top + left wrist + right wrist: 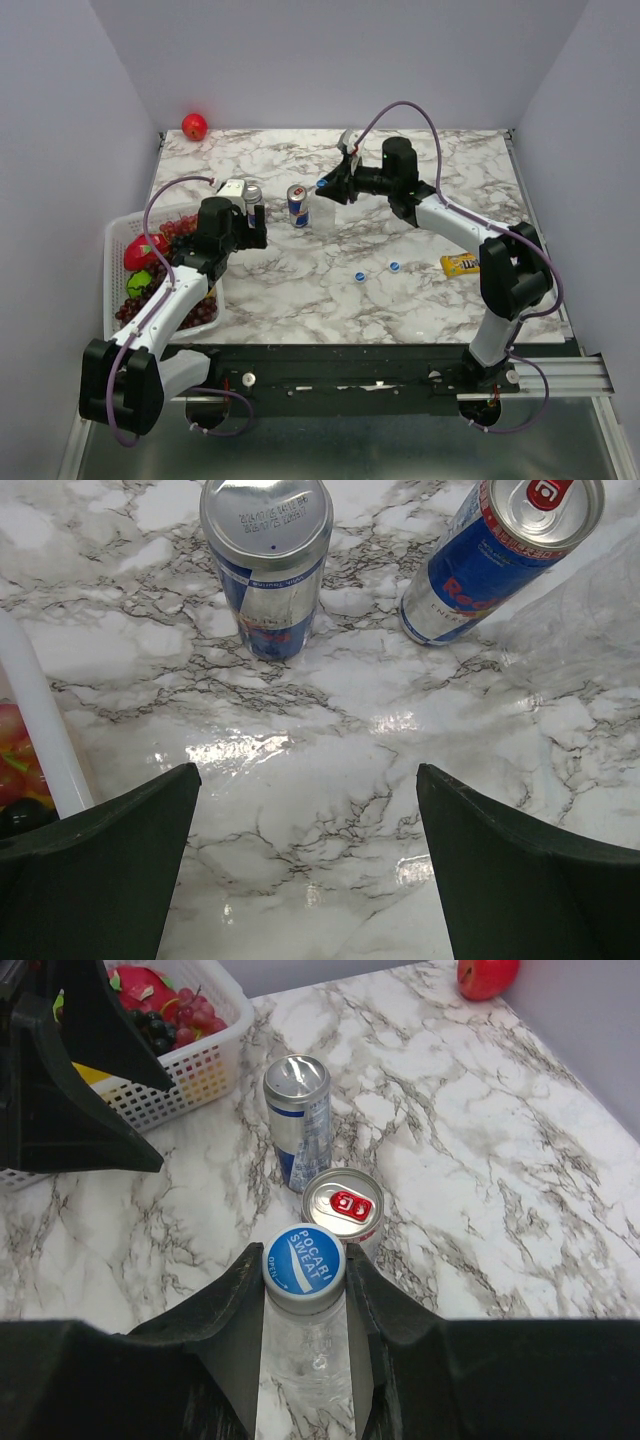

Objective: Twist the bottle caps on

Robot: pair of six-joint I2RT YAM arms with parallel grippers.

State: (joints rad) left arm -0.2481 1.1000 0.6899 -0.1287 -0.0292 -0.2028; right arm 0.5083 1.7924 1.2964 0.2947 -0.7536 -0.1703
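Observation:
A clear bottle (322,215) stands upright at mid-table. Its blue cap (305,1258) reads Pocari Sweat. My right gripper (305,1262) is shut on that cap from the side, one finger pressed to each side, and the bottle body (305,1360) shows between the fingers. Two loose blue bottle caps (359,276) (394,266) lie on the marble nearer the front. My left gripper (305,785) hangs open over bare marble with nothing between its fingers. It is just left of the bottle (590,620), whose clear side shows at the right edge of the left wrist view.
Two blue-and-silver drink cans (253,197) (297,205) stand just left of the bottle. A white basket (115,290) of fruit sits at the table's left edge. A red apple (194,126) lies in the far left corner. A yellow packet (460,263) lies at the right.

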